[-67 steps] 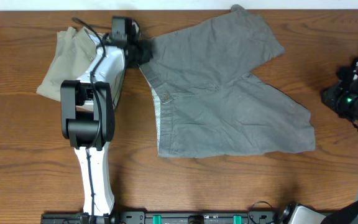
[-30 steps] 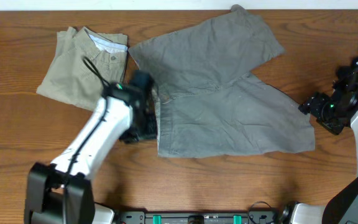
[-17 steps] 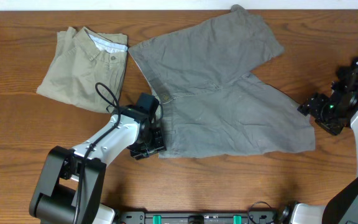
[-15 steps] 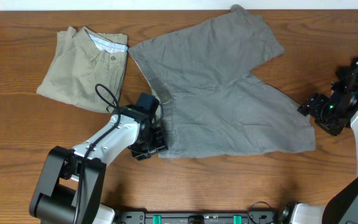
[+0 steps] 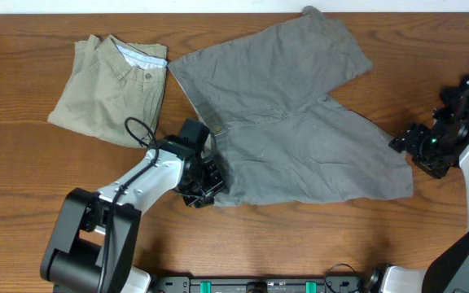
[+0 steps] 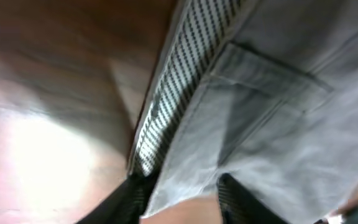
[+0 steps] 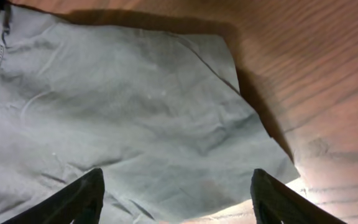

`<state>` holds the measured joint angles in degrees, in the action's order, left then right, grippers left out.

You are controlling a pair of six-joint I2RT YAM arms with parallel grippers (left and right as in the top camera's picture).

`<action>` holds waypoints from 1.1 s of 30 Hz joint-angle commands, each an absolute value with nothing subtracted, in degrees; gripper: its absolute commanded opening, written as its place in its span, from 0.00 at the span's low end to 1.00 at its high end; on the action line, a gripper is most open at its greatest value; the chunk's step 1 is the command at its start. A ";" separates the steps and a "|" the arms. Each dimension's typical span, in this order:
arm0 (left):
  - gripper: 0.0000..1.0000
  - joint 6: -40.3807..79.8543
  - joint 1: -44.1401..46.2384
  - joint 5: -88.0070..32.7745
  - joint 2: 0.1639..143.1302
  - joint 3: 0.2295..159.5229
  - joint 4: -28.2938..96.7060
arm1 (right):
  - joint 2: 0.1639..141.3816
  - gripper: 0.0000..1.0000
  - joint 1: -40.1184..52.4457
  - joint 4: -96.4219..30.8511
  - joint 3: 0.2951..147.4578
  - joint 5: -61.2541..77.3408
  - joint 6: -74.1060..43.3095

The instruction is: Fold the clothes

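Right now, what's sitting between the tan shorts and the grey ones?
Only bare wooden table: the overhead view shows a wedge of wood between the khaki shorts and the grey shorts, narrowing almost to nothing at their top corners.

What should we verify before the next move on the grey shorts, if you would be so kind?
1. Left end effector at the grey shorts' lower waistband corner: ok.
2. Waistband edge lies between its fingers: ok.
3. Left grip actually closed on the fabric: cannot tell.
4. Right end effector open beside the leg hem: ok.
5. Khaki shorts folded, lying apart from the grey pair: ok.
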<state>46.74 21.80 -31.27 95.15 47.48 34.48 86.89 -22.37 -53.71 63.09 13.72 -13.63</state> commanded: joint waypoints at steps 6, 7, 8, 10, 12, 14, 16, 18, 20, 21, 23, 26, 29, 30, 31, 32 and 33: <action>0.19 46.06 21.50 -32.73 95.81 47.79 38.20 | 87.24 0.76 -22.98 -53.30 61.43 13.85 -13.04; 0.11 46.11 21.43 -31.03 95.83 47.79 39.22 | 87.24 0.76 -23.05 -52.86 60.95 13.69 -13.08; 0.08 45.80 21.23 -29.61 95.81 47.79 40.07 | 87.24 0.76 -23.24 -52.45 60.42 13.50 -13.08; 0.06 45.04 20.78 -27.73 95.81 47.79 40.93 | 87.24 0.76 -23.75 -51.90 59.40 13.54 -13.26; 0.06 44.47 20.03 -27.16 95.81 47.79 41.12 | 87.24 0.75 -24.49 -51.72 58.39 13.52 -13.23; 0.06 43.51 18.98 -27.20 95.81 47.79 41.10 | 87.24 0.75 -25.65 -51.42 57.41 13.52 -13.34; 0.06 43.05 17.63 -27.29 95.81 47.79 41.15 | 87.24 0.75 -27.05 -51.11 56.51 13.52 -13.93; 0.06 42.22 15.66 -27.42 95.79 47.79 41.10 | 87.24 0.74 -28.93 -50.43 55.29 13.52 -14.50; 0.06 42.17 13.80 -27.57 95.79 47.79 41.01 | 87.24 0.73 -30.68 -49.78 53.93 13.52 -14.76; 0.06 41.41 12.99 -28.10 95.79 47.81 40.66 | 87.24 0.72 -31.53 -49.39 53.10 13.52 -14.76; 0.06 39.53 11.99 -29.54 95.79 47.81 39.75 | 87.24 0.71 -32.67 -48.40 51.31 13.52 -14.79; 0.06 39.42 11.79 -29.54 95.79 47.79 39.59 | 87.24 0.71 -33.45 -47.11 48.27 13.50 -15.00; 0.06 39.42 11.92 -29.54 95.79 47.79 39.57 | 87.24 0.68 -33.34 -46.15 44.49 13.54 -15.84; 0.06 39.42 11.90 -29.52 95.79 47.81 39.53 | 87.24 0.66 -33.32 -44.84 42.78 13.56 -15.88; 0.06 39.42 11.92 -29.50 95.79 47.79 39.29 | 87.24 0.65 -33.32 -43.55 41.15 13.61 -16.69; 0.06 39.42 11.90 -29.50 95.79 47.79 38.87 | 87.24 0.64 -33.36 -42.22 39.59 13.65 -17.63; 0.06 39.42 11.90 -29.50 95.79 47.81 38.65 | 87.24 0.64 -33.36 -40.82 38.37 13.91 -18.13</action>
<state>40.40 12.05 -29.58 95.29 47.48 39.11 86.94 -33.10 -42.39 41.30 13.43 -15.64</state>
